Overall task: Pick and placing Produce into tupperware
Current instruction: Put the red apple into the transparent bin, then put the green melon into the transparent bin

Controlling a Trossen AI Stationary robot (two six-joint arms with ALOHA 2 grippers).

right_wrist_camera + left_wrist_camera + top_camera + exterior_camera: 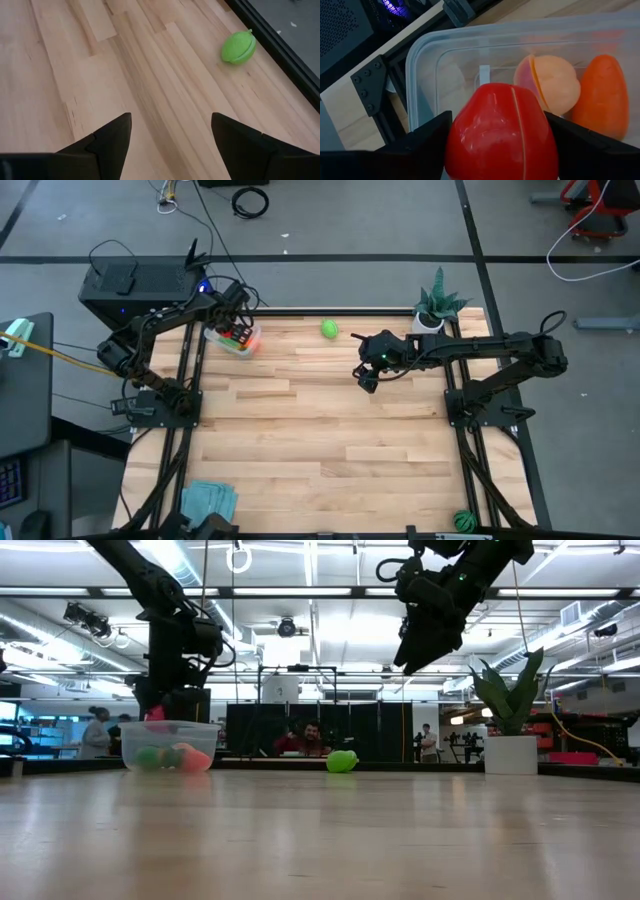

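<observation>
The clear tupperware (234, 340) sits at the table's far left; in the left wrist view it (470, 55) holds a pale orange piece (555, 85) and an orange carrot (601, 95). My left gripper (502, 142) hangs over the tub, opening around a red piece (502, 132). My right gripper (170, 137) is open, raised over the table's middle right (368, 372). A light green ball (329, 329) rests on the wood near the far edge, also in the right wrist view (238, 47). A dark green striped ball (462, 520) lies at the table's near right corner. My left gripper has the red piece (470, 145) between its two fingers, one on each side of its widest part. The fingers come from above, pointing down into the tub's mouth. The piece is lifted clear, above the tub's contents.
A spiky potted plant in a white pot (435, 312) stands at the far right corner. A black box (135, 285) sits beyond the far left corner. Teal cloth (208, 502) lies at the near left edge. Bare wood (330, 430) spreads between the arms.
</observation>
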